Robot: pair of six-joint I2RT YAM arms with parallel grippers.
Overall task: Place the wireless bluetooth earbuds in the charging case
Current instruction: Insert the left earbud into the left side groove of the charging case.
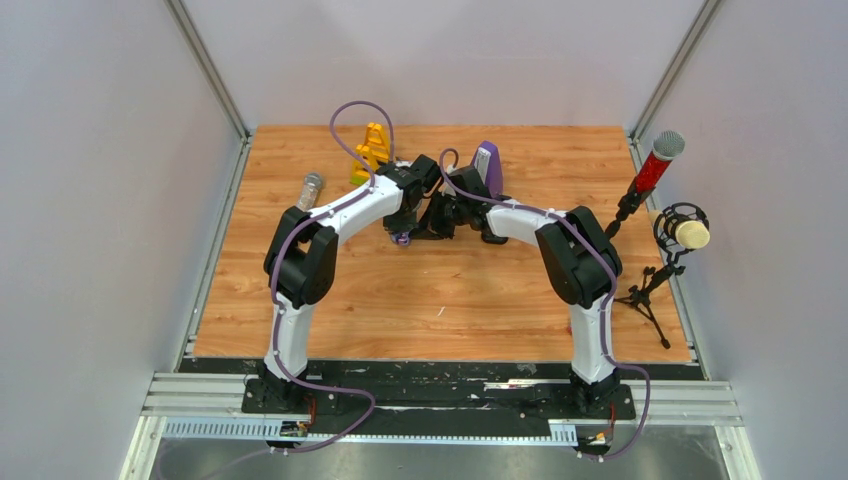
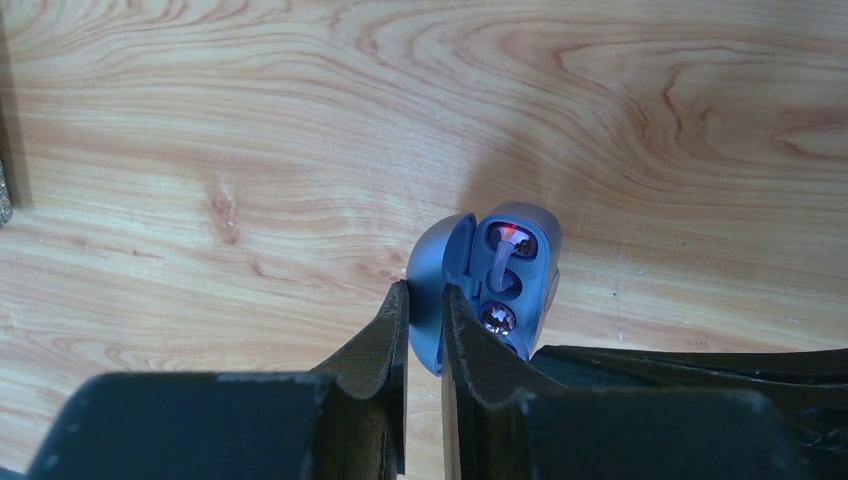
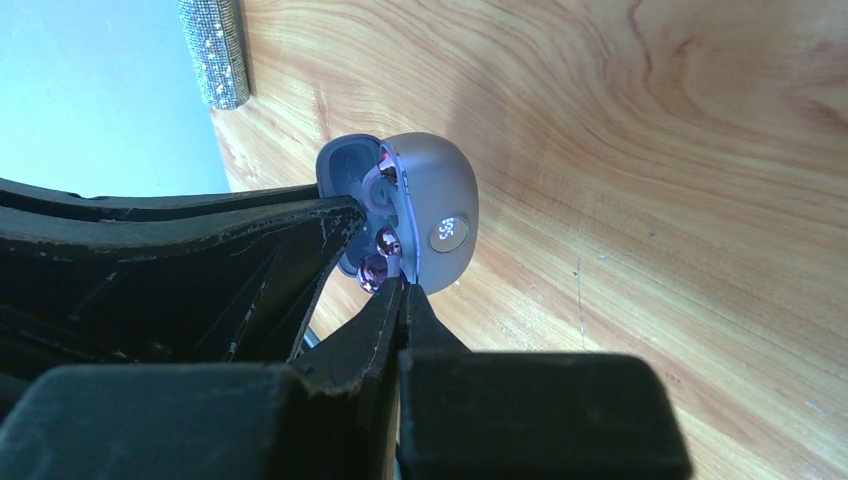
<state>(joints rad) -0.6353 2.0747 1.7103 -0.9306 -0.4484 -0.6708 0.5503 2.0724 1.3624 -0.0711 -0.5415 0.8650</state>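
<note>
The charging case (image 2: 525, 290) is grey-blue here and is held open above the wood, with a lit display on its front (image 3: 448, 233). My left gripper (image 2: 427, 300) is shut on the case's raised lid (image 2: 440, 280). One earbud (image 2: 497, 318) with a shiny purple end sits in a socket; a red light glows in the upper socket. In the right wrist view two purple buds show at the case's mouth. My right gripper (image 3: 405, 287) is shut with its tips at the lower earbud (image 3: 373, 270), seemingly pinching its thin stem. In the top view both grippers meet over the case (image 1: 401, 238).
A glittery cylinder (image 1: 310, 190) lies left of the arms and shows in the right wrist view (image 3: 215, 50). A yellow object (image 1: 373, 150) and a purple-grey object (image 1: 488, 165) stand behind the grippers. Two microphones (image 1: 655, 165) (image 1: 685, 230) on stands are at the right edge.
</note>
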